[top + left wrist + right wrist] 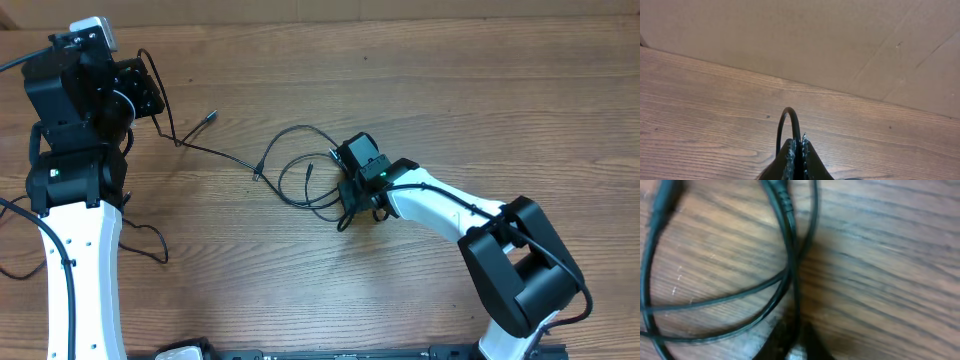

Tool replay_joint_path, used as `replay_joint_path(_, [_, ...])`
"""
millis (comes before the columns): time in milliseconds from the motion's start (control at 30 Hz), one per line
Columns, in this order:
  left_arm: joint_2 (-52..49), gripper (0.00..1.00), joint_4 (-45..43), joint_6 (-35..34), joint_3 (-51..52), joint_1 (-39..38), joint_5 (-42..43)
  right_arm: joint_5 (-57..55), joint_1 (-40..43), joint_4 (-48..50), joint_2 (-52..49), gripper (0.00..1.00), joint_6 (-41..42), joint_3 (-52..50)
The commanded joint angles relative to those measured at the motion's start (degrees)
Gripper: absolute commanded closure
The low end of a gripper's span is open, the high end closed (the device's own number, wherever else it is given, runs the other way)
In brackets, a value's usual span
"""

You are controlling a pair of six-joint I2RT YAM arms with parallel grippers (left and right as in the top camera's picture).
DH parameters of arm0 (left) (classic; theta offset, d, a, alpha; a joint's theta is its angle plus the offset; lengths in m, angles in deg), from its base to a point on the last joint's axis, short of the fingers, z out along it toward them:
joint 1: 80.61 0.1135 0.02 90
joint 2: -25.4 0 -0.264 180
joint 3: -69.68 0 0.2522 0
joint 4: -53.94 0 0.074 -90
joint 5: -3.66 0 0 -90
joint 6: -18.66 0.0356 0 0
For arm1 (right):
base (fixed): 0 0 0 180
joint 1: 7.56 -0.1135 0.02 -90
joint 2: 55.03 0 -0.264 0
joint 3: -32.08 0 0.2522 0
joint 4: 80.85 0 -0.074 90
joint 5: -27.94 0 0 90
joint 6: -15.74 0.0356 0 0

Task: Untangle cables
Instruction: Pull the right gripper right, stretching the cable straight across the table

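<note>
The cables (225,153) lie on the wooden table (450,90), spread from the far left corner toward the middle. One thin black cord runs from the left arm to the middle of the table. A small plug (210,117) on a short branch points toward the far edge.

Near the middle, the cords make several loose loops (300,165) that cross one another, just beside the right arm's wrist.

The left gripper (796,146) is at the far left corner. Its fingers are pressed together and they pinch a cord, which stands up from the fingertips as a narrow arch above the table. A cardboard wall (790,40) stands behind it, along the far edge.

The right gripper (792,342) is low over the loops at the middle of the table. Its fingers are pressed together too, and one cord goes down between them. This view is blurred, so I cannot tell which cord it is. Two other strands cross this cord just in front of the fingertips, and a curved strand goes off to the left.
</note>
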Motion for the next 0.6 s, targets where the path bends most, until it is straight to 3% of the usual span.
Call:
replay_joint_path(0, [-0.39,0.95,-0.15,-0.55,-0.66,0.31,0.04,-7.96,0.24,-1.81,-5.79,0.96,2.56,-1.70])
replay_joint_path(233, [-0.37,0.96,-2.95,0.13,-0.79,0.61,-2.84,-14.03,9.92,-6.58,-6.38,0.96,11.89,-1.68])
replay_joint_path(567, [-0.39,0.95,-7.15,0.07,-4.66,8.48,-3.06,-13.92,36.09,-10.97,-6.38,0.96,11.93,-1.68])
